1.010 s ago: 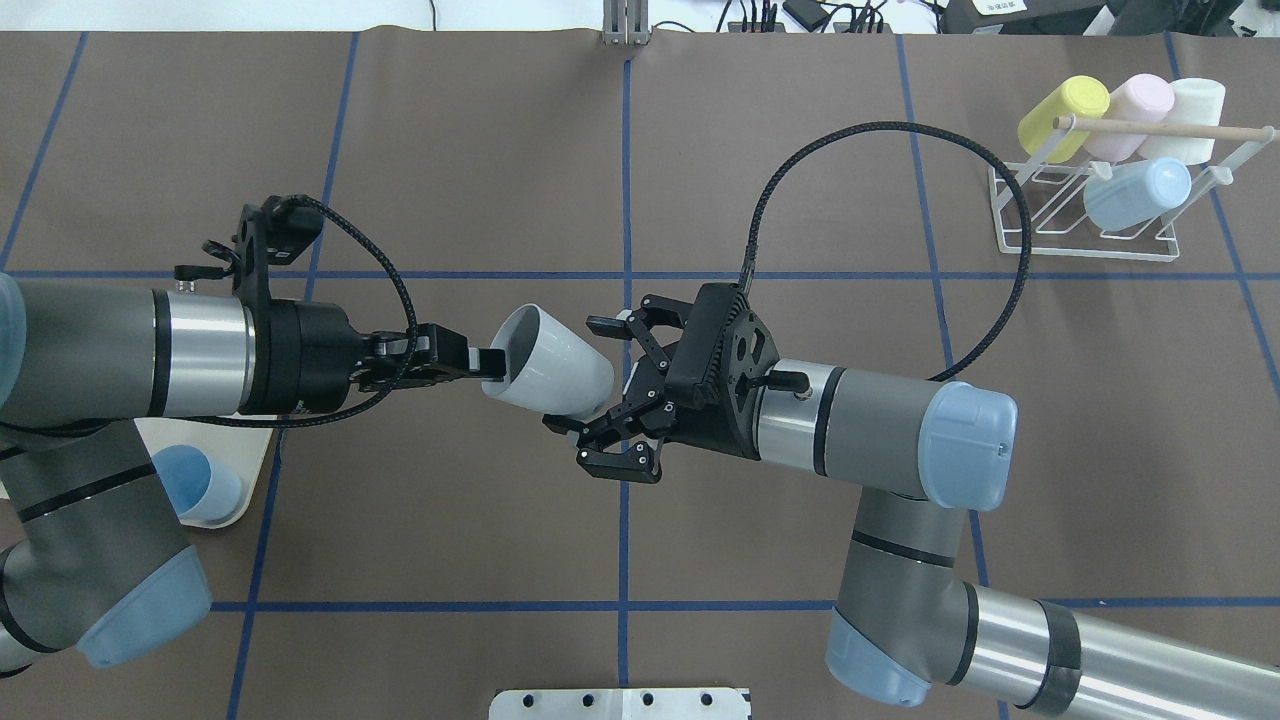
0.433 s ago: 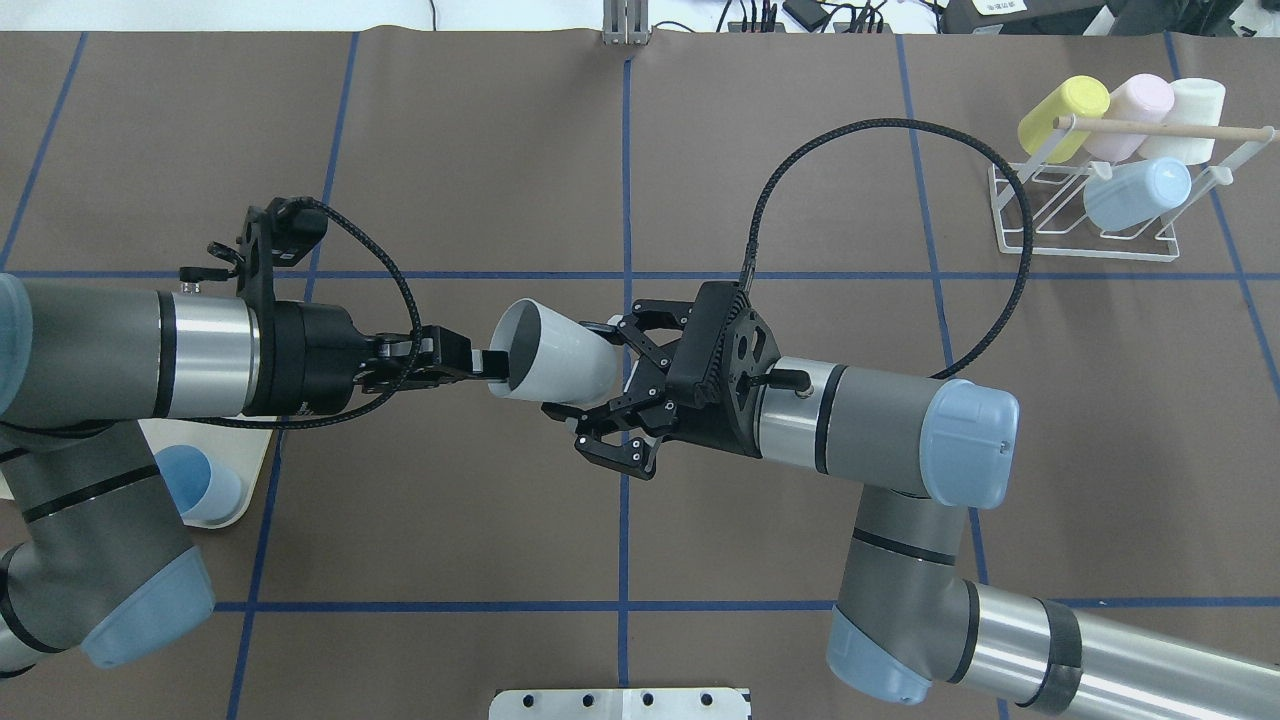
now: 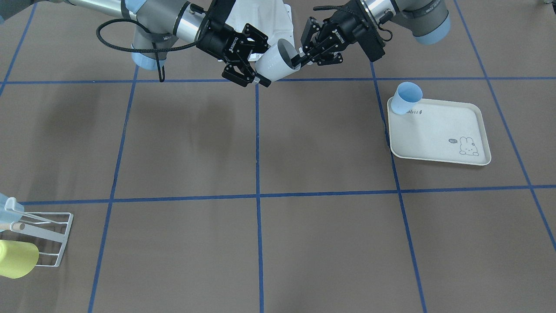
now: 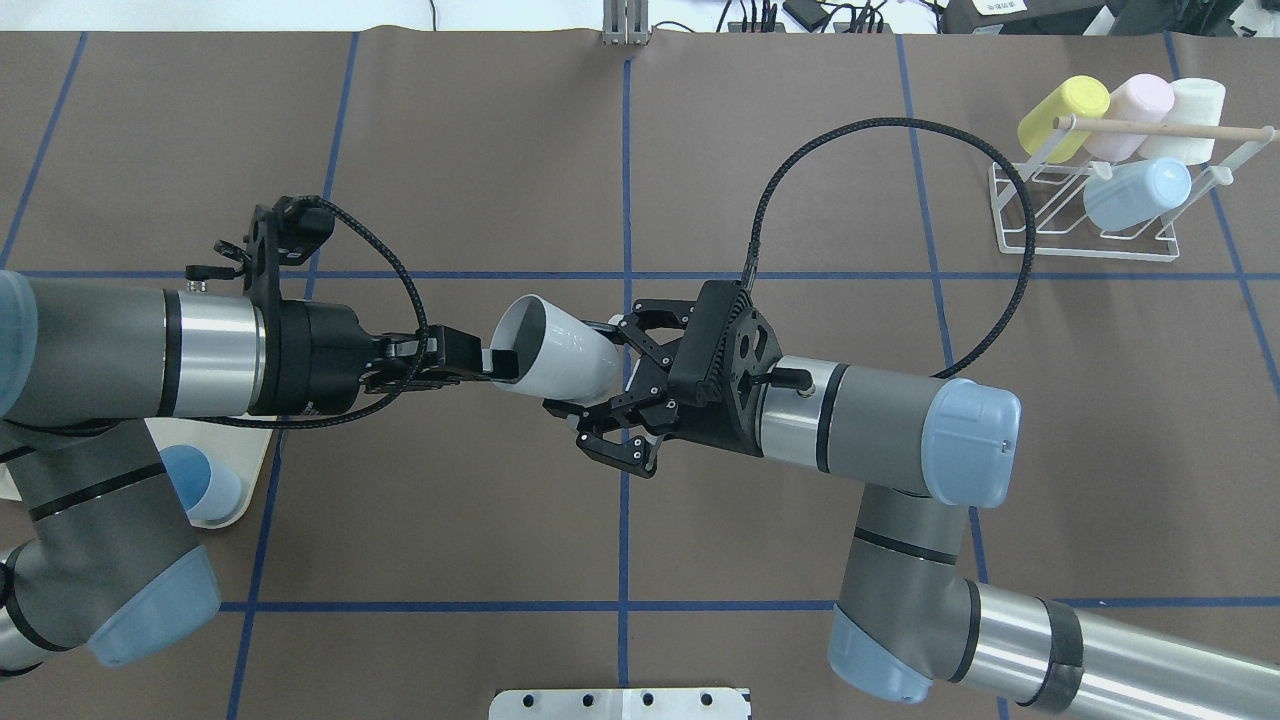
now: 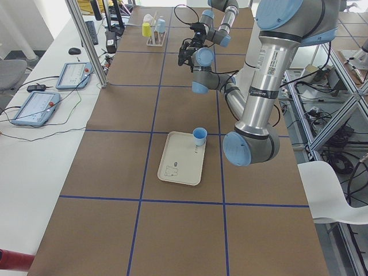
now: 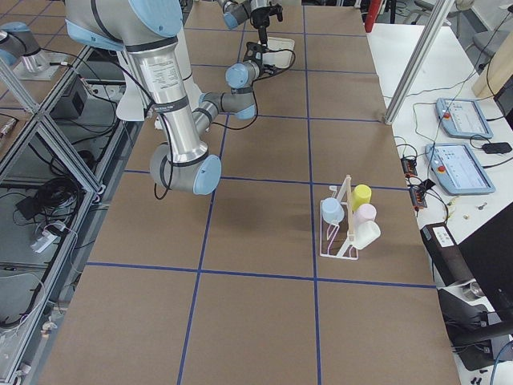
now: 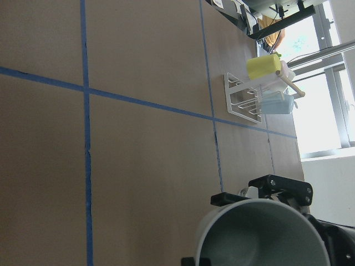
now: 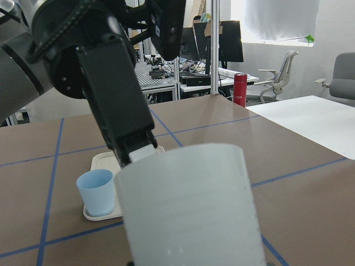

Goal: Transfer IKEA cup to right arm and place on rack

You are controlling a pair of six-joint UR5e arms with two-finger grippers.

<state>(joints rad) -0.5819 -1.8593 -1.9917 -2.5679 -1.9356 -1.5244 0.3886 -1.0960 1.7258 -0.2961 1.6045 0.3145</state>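
Overhead exterior: cup [image 4: 558, 350] rim in left gripper [image 4: 497, 362], base between right gripper [image 4: 606, 390] fingers [image 4: 618, 453]

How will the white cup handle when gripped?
The cup is probably stiff: the left gripper pinches only its rim, yet its mouth looks round. It is likely light, being held out sideways that way. Its smooth, tapered side may slip in the right gripper.

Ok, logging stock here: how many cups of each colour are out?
White cups: 2, the held cup and a racked white cup
Blue cups: 2
Yellow cup: 1
Pink cup: 1
Total: 6 cups
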